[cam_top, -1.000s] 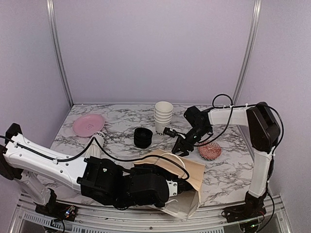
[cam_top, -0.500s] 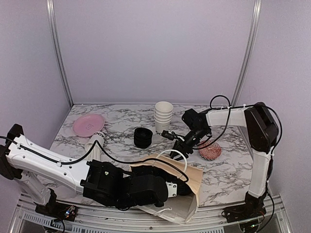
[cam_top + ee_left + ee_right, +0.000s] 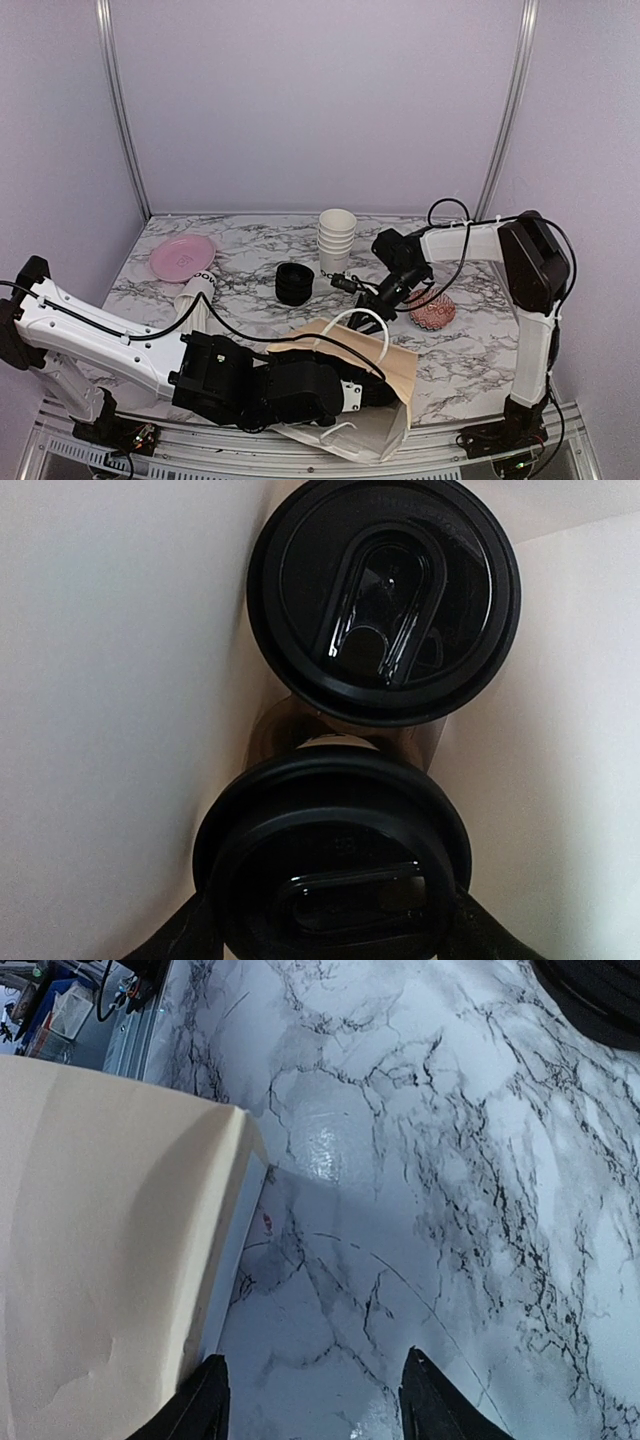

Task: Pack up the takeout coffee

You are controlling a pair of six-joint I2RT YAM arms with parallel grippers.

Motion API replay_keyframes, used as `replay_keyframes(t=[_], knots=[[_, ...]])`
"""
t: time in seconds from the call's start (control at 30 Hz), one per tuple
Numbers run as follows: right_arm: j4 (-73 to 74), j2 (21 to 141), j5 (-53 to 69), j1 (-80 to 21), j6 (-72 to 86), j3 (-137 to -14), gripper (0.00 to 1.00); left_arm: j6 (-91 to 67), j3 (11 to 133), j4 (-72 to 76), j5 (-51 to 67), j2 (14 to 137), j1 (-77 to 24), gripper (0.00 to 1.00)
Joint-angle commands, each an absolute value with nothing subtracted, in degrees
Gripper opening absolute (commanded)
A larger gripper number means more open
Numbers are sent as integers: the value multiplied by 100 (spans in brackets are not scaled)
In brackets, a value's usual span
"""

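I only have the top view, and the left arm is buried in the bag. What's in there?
Observer: Two black-lidded cups are inside the bag, a far cup and a near cup.
Operator: Is the left holding either?
Observer: The left jaws sit closed on the near cup's lid rim.
Operator: And the right jaws?
Observer: Open, empty, over the table beside the bag's edge.

Near cup [image 3: 335, 870] and far cup [image 3: 384, 590] inside bag [image 3: 400, 362]; cup stack [image 3: 337, 240] behind bag.
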State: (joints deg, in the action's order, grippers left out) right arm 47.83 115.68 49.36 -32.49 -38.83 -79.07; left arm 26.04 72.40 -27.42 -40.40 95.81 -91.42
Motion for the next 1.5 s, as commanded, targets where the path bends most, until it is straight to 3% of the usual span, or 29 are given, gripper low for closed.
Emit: replay_keyframes(t=[0.0,0.63,0.9,1.1,1.47], knots=[[5023,11719,5148,-3381,-4054,-8120,56,2674,7212,-2706,-3994,9665,-9067,48],[5624,12048,5613,-3675,-4545,-8303,55,2482,7299,-3027,-3422,9718,-8873,48],[5327,11677,4589,-3261,-4067,-8608,75,2193,7788,-3798,-2700,9917,-8763,48],[5915,11251,4486,-2424,-4262,-9320,75,1987,8331,-4336,-2098,10106,-8585,48],[6672,10127,4457,-2154,-4913,-9252,76,1689,9342,-5280,-972,10807,-8194,48]])
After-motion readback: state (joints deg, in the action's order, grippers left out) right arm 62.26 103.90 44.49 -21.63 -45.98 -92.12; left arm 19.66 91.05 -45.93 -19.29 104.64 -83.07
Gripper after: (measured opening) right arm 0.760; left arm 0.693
